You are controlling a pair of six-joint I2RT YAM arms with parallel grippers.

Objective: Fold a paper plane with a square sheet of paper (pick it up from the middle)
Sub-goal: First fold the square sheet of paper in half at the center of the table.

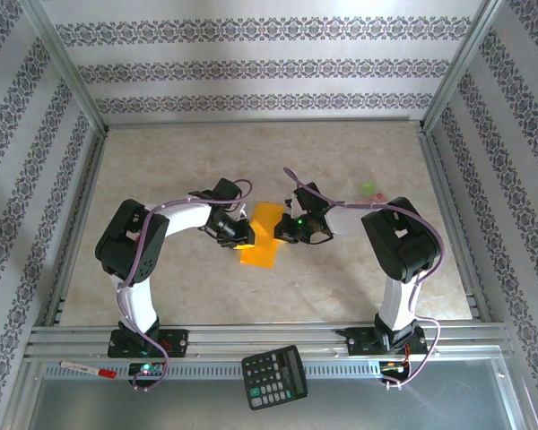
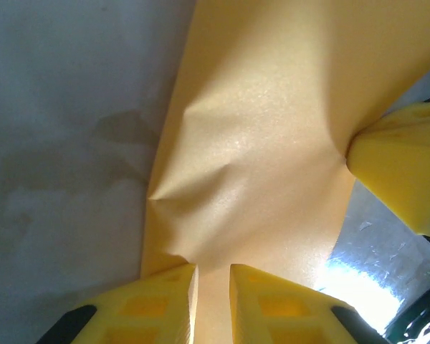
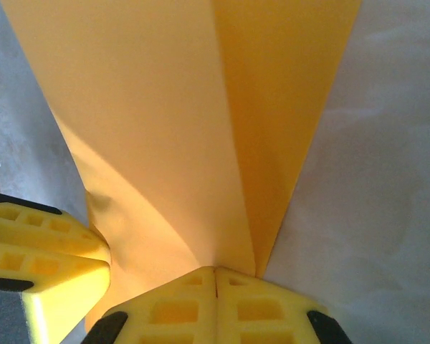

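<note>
On the left, the left end effector (image 1: 243,235) is set against the left long edge of the square sheet of paper (image 1: 264,231). Its fingers (image 2: 165,301) are parted by a narrow gap with that edge running between them, and a firm clamp cannot be confirmed. The sheet, seemingly doubled into a strip, is found over the middle of the tabletop (image 1: 251,161), its long axis running far to near between the arms. On the right, the right end effector (image 1: 284,233) is fully closed on the opposite edge. Neither arm is judged nearer.
</note>
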